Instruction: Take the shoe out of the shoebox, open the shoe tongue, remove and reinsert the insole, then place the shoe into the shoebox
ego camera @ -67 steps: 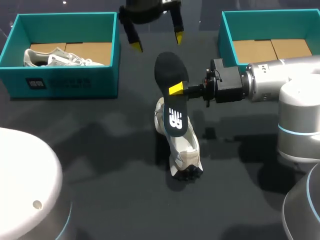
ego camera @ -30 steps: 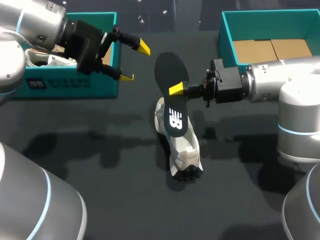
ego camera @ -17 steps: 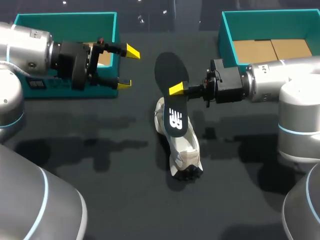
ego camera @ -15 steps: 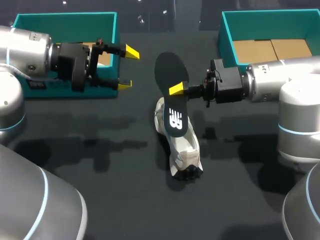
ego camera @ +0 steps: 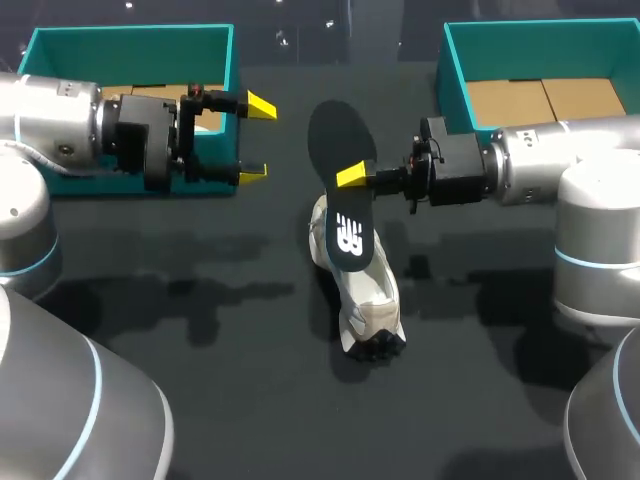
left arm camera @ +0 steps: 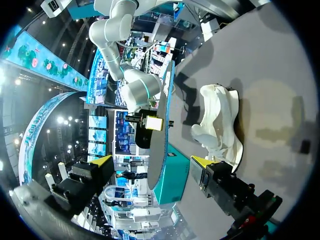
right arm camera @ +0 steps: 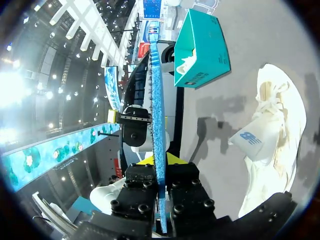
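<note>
Left gripper [ego camera: 257, 138] has swung round to the left from the back, fingers spread, holding nothing. Right gripper [ego camera: 352, 177] unchanged - clamped on insole [ego camera: 335, 130], just above shoe [ego camera: 370, 300] on the table [ego camera: 200, 350].

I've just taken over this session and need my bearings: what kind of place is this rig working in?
Apparently a shoe-packing bench: a dark table with a teal left shoebox and right shoebox, a white shoe lying between them, and the right gripper shut on its insole.
</note>
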Controlling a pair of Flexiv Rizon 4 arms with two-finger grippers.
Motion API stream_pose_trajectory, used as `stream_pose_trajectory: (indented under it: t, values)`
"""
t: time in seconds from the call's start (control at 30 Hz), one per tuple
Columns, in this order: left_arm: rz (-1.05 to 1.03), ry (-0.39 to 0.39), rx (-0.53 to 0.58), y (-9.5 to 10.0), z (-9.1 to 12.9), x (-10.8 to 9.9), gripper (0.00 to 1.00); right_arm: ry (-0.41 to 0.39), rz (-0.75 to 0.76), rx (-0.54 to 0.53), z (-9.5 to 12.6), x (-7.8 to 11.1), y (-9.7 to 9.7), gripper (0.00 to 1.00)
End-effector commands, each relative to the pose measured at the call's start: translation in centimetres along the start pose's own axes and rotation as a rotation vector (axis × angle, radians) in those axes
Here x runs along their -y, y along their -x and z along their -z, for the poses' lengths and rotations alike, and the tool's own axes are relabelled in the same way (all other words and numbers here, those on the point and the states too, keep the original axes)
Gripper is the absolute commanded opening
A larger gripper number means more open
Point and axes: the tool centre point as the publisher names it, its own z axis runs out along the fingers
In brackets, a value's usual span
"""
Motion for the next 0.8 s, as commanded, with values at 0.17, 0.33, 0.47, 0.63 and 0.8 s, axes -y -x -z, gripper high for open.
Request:
stream_pose_trajectory:
  t: [0.17, 0.33, 0.47, 0.63, 0.8]
  values:
    - [-0.015, 0.034, 0.031, -1.3, -1.9, 1.1, 1.0, 0.05, -0.015, -0.067, -1.0, 0.4, -0.1, 0.0]
    - [0.002, 0.043, 0.062, -1.3, -3.1, 1.5, 0.98, 0.071, -0.035, -0.086, -1.3, 0.4, 0.0, 0.0]
    - [0.006, 0.047, 0.075, -1.5, -3.9, 1.7, 0.86, 0.08, -0.043, -0.1, -1.6, 0.4, 0.0, 0.0]
    - [0.009, 0.051, 0.09, -1.7, -4.8, 1.7, 0.69, 0.071, -0.034, -0.112, -2.1, 0.3, -0.2, 0.0]
    - [0.006, 0.054, 0.109, -1.9, -5.5, 1.8, 0.62, 0.056, -0.035, -0.116, -2.5, 0.2, -0.2, 0.0]
